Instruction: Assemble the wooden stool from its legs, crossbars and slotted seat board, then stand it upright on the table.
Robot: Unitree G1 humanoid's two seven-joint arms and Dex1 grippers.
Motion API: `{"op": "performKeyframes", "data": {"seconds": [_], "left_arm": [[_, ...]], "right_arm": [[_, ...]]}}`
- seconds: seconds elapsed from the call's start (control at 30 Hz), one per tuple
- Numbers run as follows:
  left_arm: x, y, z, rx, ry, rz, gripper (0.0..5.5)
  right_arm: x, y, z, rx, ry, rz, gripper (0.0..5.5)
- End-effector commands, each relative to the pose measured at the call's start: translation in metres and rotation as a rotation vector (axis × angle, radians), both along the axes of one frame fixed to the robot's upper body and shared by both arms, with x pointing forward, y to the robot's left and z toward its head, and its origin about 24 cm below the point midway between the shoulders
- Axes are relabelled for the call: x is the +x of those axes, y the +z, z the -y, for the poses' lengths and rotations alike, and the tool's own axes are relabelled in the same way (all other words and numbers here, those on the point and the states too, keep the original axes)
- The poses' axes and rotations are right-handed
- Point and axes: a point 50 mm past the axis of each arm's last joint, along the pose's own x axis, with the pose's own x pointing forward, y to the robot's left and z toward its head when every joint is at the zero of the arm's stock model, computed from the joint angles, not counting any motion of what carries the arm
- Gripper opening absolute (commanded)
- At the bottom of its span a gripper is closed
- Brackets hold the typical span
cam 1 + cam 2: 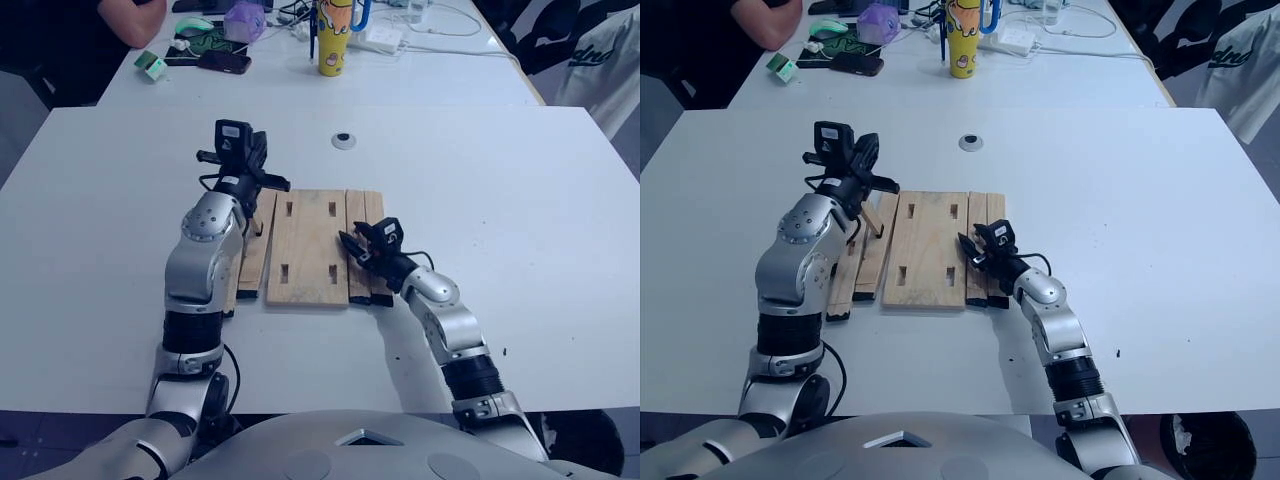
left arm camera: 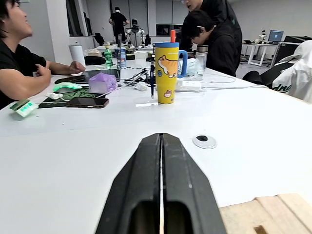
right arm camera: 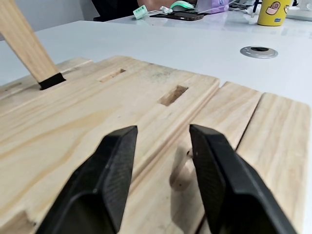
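The slotted seat board (image 1: 308, 240) lies flat at the table's middle, four slots facing up. Long wooden pieces (image 1: 257, 255) lie along its left edge, and two more planks (image 1: 368, 215) along its right. My right gripper (image 1: 355, 245) hovers low and open over the seam between the board (image 3: 97, 112) and the nearest right plank (image 3: 273, 136), nothing between its fingers (image 3: 117, 165). My left gripper (image 1: 256, 148) is raised above the board's far left corner, shut and pointing away over the table (image 2: 161, 141). A thin wooden stick with a black tip (image 3: 29, 46) leans under the left forearm, its end on the left pieces.
A round cable grommet (image 1: 344, 140) sits in the table beyond the board. On the table behind stand a yellow mug (image 1: 335, 40), a phone (image 1: 225, 62) and small items. White tabletop (image 1: 520, 220) stretches right of the planks.
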Motion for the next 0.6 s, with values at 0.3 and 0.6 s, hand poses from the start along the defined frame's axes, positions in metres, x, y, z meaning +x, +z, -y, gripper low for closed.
{"op": "performKeyframes", "data": {"seconds": [0.3,0.6], "left_arm": [[-0.004,0.018,0.008,0.002,0.026,0.190,0.04],[-0.061,0.003,-0.049,0.116,0.267,0.164,1.31]], "right_arm": [[-0.004,-0.010,0.001,-0.018,-0.002,-0.050,1.98],[-0.003,-0.008,0.011,0.000,-0.055,-0.045,1.98]]}}
